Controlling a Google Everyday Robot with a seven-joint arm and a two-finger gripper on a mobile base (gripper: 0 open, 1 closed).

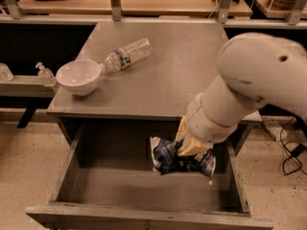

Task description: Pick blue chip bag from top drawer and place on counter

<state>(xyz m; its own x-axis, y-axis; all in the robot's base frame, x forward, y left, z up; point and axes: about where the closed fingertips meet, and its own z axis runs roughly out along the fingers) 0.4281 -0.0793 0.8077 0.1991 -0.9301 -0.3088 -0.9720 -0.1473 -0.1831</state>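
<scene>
Blue chip bag [169,159]: crumpled navy foil with white edges, inside the open top drawer [144,213], right of centre. Gripper [188,146] is clamped on the bag's upper edge. The bulky white arm [249,80] hides the front right corner of the counter [172,75], which is matte, worn and grey-brown. At the counter's left sits a round white bowl [78,76], with a clear ribbed water bottle [127,55] lying on its side just beside it.

Bulky smooth white arm [254,75], cream fingers [191,146] over top drawer [144,213]

Arm [249,80] angles down; tool [186,147] at its tip clamps blue chip bag [167,161].
</scene>
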